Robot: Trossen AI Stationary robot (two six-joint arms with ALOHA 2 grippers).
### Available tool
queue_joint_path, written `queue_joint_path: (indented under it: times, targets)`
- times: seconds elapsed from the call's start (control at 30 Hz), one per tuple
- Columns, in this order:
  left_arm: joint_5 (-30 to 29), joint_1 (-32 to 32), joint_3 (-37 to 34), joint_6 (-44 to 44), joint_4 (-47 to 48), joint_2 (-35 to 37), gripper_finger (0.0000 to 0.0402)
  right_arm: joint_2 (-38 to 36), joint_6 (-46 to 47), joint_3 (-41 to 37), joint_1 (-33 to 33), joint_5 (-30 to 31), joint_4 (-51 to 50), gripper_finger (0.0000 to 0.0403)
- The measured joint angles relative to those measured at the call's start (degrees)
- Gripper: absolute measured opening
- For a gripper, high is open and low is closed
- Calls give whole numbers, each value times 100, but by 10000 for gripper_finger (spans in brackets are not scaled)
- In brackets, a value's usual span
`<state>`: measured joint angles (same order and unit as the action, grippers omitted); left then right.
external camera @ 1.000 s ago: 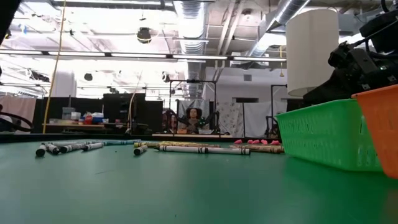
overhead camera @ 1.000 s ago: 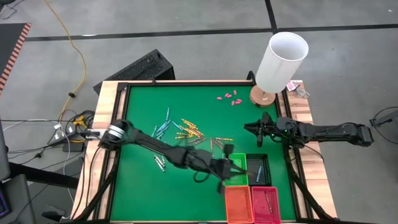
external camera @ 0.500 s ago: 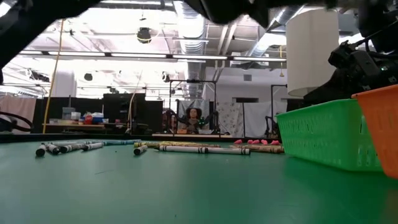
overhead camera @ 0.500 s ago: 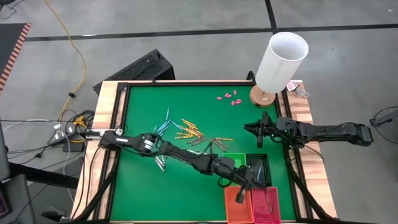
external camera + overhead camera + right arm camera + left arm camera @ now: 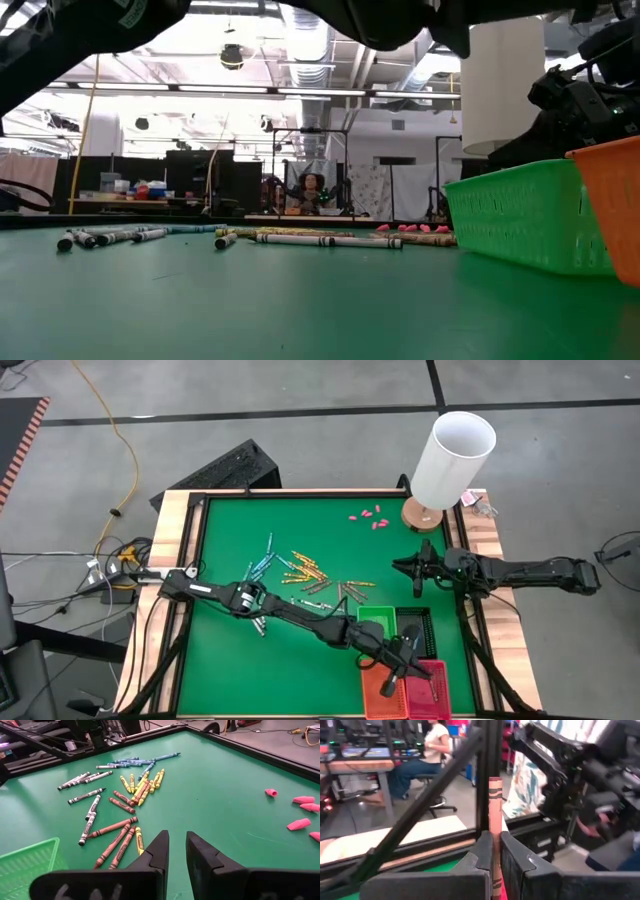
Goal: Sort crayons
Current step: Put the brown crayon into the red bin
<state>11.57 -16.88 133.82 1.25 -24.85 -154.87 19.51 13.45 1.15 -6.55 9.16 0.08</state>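
Note:
Many crayons (image 5: 300,575) in blue, yellow, grey-white and brownish-red lie loose on the middle of the green table; they also show in the right wrist view (image 5: 120,805). My left arm reaches across to the baskets at the near right. There my left gripper (image 5: 405,670) is shut on one brownish-red crayon (image 5: 495,815) above the orange basket (image 5: 378,695) and the red basket (image 5: 432,685). My right gripper (image 5: 415,570) waits open at the table's right side, with nothing between its fingers (image 5: 177,850). My left gripper pinches the brownish-red crayon between its two fingers, partway along the paper-wrapped shaft (image 5: 495,851). The fingers point about level, from the table's left. One flat end (image 5: 495,781) sticks out well past the fingertips. The crayon is lifted clear, above the baskets.
A green basket (image 5: 375,622) and a black basket (image 5: 420,628) stand just beyond the orange and red ones. Pink erasers (image 5: 367,516) lie at the far side. A tall white cylinder on a wooden base (image 5: 452,460) stands at the far right corner. A wooden rim (image 5: 180,600) frames the table.
My left gripper has moved from over the green basket toward the table's near right corner, to over the orange and red baskets. It has sunk and rolled on the way, staying shut on the crayon. The right arm has kept still.

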Motion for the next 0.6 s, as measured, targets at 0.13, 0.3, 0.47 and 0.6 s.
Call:
queue_joint_path:
  times: [0.13,0.3,0.47,0.6]
  targets:
    - [19,-3,0,-120,315,-2,2,0,10,0,0,-1,2,68]
    - [-20,7,-2,-312,267,-92,2,-2,61,0,0,-1,17,68]
    - [-153,2,-2,-378,407,-92,2,-2,153,0,0,-1,19,68]
    - [-155,-4,-4,-372,553,-92,2,-2,155,0,1,-1,19,68]
